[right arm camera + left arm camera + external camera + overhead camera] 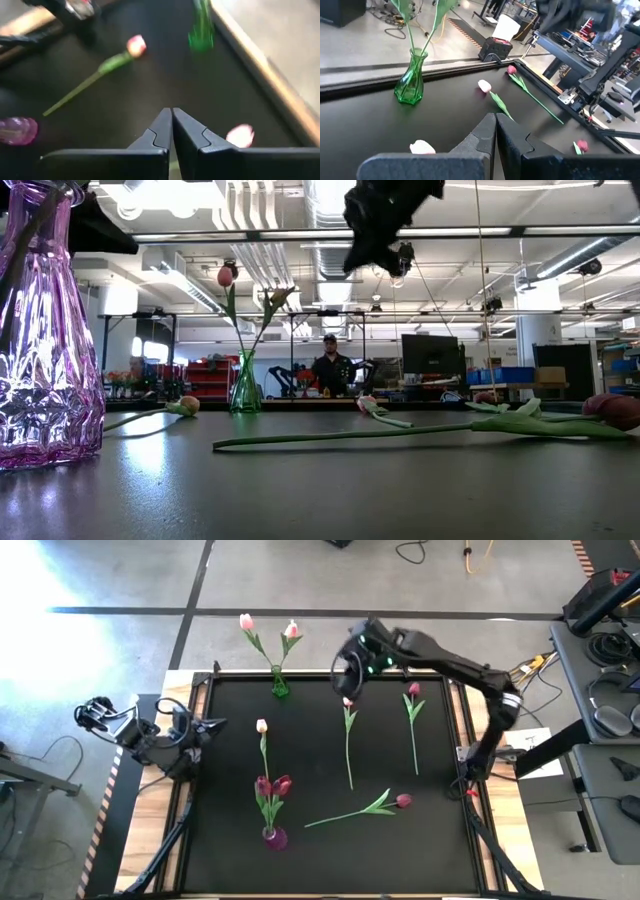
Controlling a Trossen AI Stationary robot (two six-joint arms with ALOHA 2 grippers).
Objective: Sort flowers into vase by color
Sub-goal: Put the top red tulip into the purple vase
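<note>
Green vase [279, 686] held two pale tulips | purple vase [273, 836] two red | four flowers lay loose on surface [230, 750] | right hand [349, 688] closed, empty, above pale tulip [347, 703] | left hand [205, 727] closed, idle

Grey concrete floor [300, 580] around black table [230, 870], dark tape lines [300, 612] crossing it. Cables [410, 550] lying loose on floor. Desk [610, 720] with headphones [610, 720] beside table. Beyond: open workshop, ceiling ducts [250, 210], strip lights [185, 285], monitors [430, 352], person [330, 368] standing at far bench.
</note>
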